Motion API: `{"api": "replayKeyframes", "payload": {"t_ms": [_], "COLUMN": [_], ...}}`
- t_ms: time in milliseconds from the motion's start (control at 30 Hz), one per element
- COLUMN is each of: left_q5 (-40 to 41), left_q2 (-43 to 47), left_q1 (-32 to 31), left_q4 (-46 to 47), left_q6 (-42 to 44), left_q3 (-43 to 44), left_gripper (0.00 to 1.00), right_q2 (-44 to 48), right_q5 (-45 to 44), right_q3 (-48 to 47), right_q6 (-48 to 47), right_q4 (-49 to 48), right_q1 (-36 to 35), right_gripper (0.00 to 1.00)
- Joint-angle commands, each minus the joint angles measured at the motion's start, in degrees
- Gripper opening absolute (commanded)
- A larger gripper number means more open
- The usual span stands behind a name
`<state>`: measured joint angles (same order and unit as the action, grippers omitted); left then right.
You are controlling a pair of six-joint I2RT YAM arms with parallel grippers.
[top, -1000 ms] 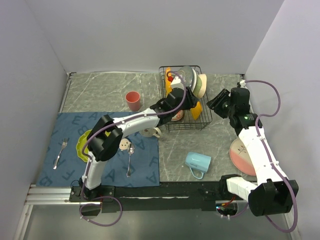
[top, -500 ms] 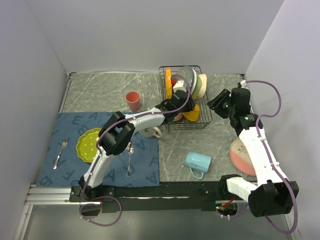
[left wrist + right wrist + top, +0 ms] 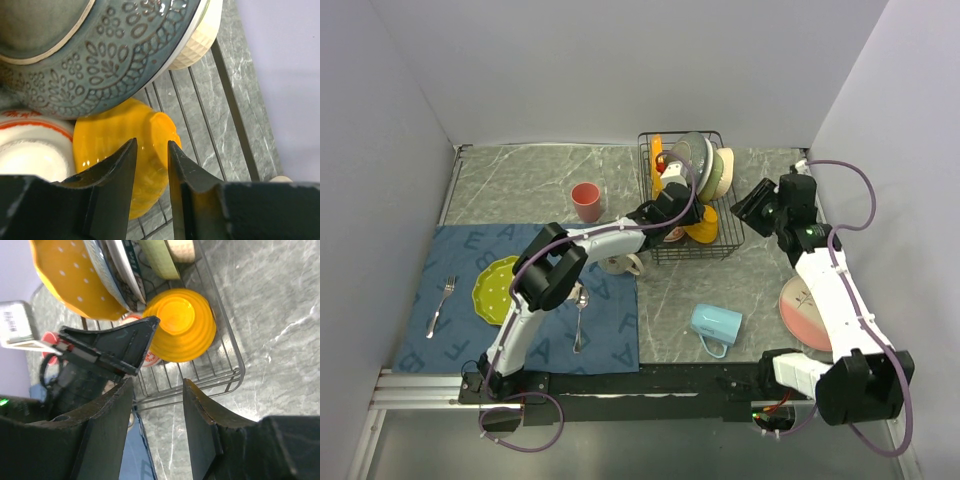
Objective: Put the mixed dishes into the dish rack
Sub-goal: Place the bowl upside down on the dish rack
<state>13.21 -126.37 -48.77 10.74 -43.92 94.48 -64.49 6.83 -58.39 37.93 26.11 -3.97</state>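
Orange bowl near dish rack's right edge

Right at the fingertips of your left gripper, the orange bowl lies tipped on the wire floor of the black dish rack, its foot ring facing your right gripper. The small red-patterned dish sits against it. Just beyond stand the grey embossed plate, an orange dotted scalloped plate, a green bowl and a cream bowl, all on edge in the slots. Outside the rack, the pink cup stands upright off to the left gripper's left, and the lime-green plate lies flat nearer the robot than the cup. A light blue mug rests on its side, and the pink plate lies flat well behind the right gripper
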Motion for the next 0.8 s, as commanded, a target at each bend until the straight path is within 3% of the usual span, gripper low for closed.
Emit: {"api": "replayKeyframes", "payload": {"t_ms": [0, 200, 533, 767], "left_q5": [0.8, 0.3, 0.3, -1.4], "left_q2": [3.8, 3.5, 4.8, 5.2], "left_q1": [-0.5, -0.4, -0.4, -0.4], "left_q4": [-4.2, -6.0, -6.3, -6.1], "left_q6": [1.0, 1.1, 0.9, 0.8], "left_q3": [-2.5, -2.4, -6.1, -9.2], "left_gripper": [0.37, 0.35, 0.18, 0.08], "right_q2": [-5.6, -13.8, -26.4, -30.2], "right_q5": [4.0, 5.7, 7.7, 4.8], "right_q3": [-2.2, -2.7, -6.6, -9.4], "right_q6": [-1.9, -2.2, -0.8, -0.3], "right_q4": [-1.3, -4.0, -8.3, -8.3], "right_q1": [0.4, 0.3, -0.5, -1.1], "right_gripper": [0.52, 0.56, 0.72, 0.72]}}
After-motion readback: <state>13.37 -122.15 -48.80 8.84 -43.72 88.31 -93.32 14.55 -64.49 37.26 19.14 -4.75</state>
